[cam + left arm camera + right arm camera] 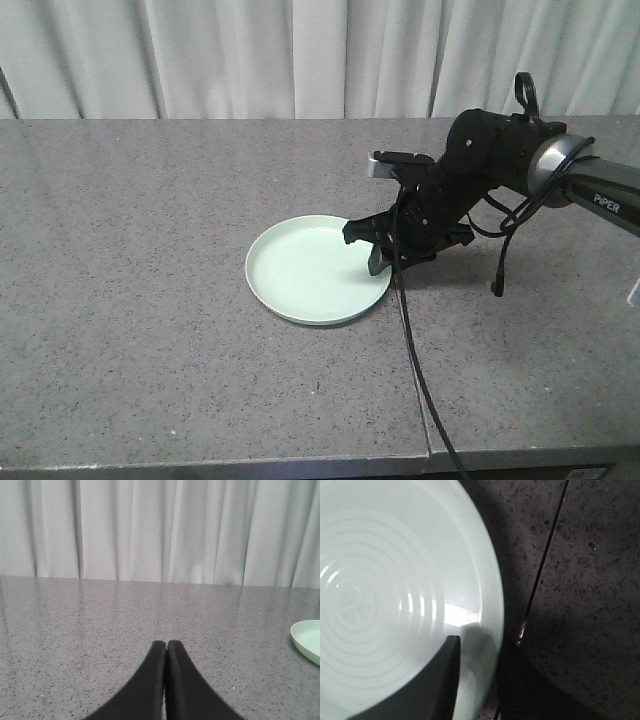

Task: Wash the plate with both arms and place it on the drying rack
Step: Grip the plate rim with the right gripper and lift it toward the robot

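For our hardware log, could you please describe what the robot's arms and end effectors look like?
The right arm is black, with a grey metal band, white PIPER lettering, loose black cables and a small silver-grey box near the wrist. The left end effector shows two black tapering fingers.

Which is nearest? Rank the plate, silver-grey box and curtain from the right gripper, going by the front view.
1. plate: its rim lies directly under the right gripper.
2. silver-grey box: just above, at the wrist.
3. curtain: beyond the counter's back edge.
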### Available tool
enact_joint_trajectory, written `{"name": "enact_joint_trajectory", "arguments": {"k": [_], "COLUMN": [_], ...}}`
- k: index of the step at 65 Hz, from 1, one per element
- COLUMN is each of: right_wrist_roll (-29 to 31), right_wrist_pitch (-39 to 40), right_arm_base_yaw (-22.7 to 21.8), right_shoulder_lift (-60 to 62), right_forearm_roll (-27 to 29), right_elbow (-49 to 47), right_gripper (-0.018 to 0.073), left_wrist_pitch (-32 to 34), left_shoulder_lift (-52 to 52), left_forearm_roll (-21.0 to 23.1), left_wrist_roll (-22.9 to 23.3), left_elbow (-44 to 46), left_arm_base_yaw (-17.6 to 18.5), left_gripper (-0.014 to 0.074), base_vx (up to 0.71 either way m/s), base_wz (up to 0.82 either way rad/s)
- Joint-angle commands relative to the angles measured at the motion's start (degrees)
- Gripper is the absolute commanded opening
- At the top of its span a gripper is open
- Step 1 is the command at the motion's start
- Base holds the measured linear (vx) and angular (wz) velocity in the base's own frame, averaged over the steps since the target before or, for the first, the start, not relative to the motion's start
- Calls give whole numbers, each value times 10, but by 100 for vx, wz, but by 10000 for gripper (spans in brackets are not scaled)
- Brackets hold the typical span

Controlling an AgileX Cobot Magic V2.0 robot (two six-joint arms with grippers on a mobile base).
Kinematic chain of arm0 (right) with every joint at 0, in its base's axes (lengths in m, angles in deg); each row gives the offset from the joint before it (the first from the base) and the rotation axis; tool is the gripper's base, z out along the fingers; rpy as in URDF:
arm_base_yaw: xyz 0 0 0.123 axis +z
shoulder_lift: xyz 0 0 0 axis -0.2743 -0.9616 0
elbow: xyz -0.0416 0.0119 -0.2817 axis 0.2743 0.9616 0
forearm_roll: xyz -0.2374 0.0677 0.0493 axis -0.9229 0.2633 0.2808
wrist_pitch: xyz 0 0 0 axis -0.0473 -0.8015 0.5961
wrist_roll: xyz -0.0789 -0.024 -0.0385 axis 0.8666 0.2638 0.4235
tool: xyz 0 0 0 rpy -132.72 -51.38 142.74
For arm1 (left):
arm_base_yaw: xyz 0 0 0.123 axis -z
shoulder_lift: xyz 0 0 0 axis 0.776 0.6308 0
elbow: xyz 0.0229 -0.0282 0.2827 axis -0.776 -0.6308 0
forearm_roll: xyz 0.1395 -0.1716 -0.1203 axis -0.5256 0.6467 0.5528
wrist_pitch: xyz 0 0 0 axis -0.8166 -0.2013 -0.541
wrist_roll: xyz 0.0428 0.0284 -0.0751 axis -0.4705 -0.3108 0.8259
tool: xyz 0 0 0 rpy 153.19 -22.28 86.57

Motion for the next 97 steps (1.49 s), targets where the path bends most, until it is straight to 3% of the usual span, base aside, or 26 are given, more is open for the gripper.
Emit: {"name": "enact_joint_trajectory", "arguments": {"k": [1, 10, 56, 97], "right_wrist_roll": [6, 5, 4, 70], "right_wrist_pitch": [16, 20, -30, 21], "right_arm_base_yaw": [-1, -1, 0, 0], "right_shoulder_lift": [29, 29, 153, 444], "right_forearm_roll": [8, 8, 18, 116], "right_elbow": [-19, -19, -9, 304], "right_gripper": [90, -14, -8, -8], "left_wrist_pitch": [44, 44, 44, 44], "left_shoulder_lift": [-9, -9, -9, -9], "left_forearm_roll": [4, 4, 4, 4], "left_wrist_roll": [5, 5, 5, 5], "left_elbow": [19, 19, 19, 19], "left_arm_base_yaw": [-1, -1, -1, -1], "left_gripper": [-6, -6, -6, -6], "base_vx": [0, 0, 0, 0], "base_wz": [0, 0, 0, 0]}}
